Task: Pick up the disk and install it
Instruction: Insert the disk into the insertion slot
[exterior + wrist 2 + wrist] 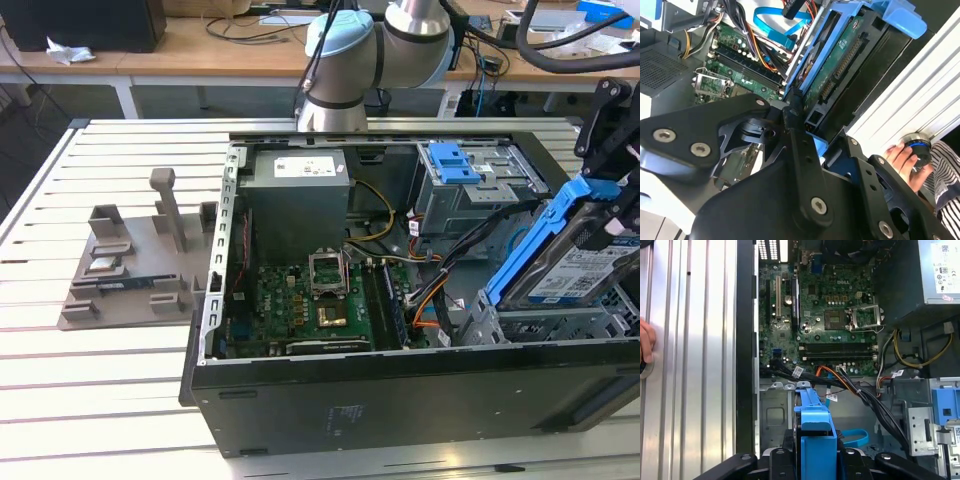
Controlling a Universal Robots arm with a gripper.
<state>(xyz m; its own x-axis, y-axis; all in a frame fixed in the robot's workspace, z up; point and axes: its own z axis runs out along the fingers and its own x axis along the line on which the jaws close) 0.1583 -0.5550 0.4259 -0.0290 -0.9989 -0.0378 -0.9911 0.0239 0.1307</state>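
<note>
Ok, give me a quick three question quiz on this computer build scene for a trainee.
1. True or false: the disk is lying flat on the slatted table.
2. What is the gripper shut on?
A. the power supply
B. the disk
C. a cable
3. In the exterior view, toward which side of the open computer case is the disk?

Key:
1. False. It is held tilted over the case, above the grey drive cage.
2. B. The blue rails sit between the black fingers.
3. The exterior view's right.
</note>
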